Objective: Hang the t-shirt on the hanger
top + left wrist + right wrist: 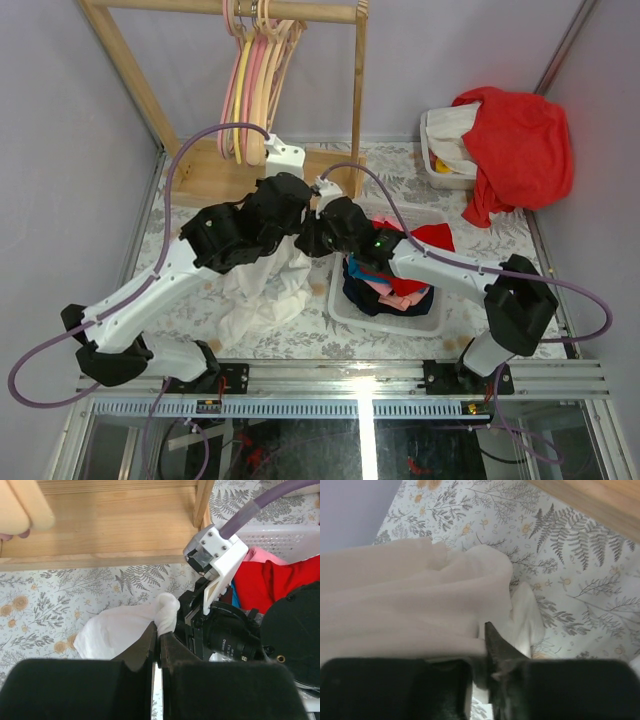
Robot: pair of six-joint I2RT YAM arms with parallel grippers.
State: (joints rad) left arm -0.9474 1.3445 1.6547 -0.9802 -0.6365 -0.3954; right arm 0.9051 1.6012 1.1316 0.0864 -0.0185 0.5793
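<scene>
My left gripper point(159, 630) was clamped on a bunched fold of the t-shirt point(265, 285), limp, light cloth drooping onto the table point(500, 250); the right gripper's point(487, 645) hold I couldn't tell, and I judged the shoulder seams the better purchase.

The left arm point(150, 290) rises from the near left edge of the tabletop and stretches toward its middle, with the wrist bent down. The left gripper point(159, 632) has its jaws pressed together on a fold of the t-shirt point(120, 627). The right arm point(450, 270) reaches in from the near right edge, and its wrist sits just beside the left one. One dark finger of the right gripper point(482, 635) shows against the cloth; the other is hidden.
</scene>
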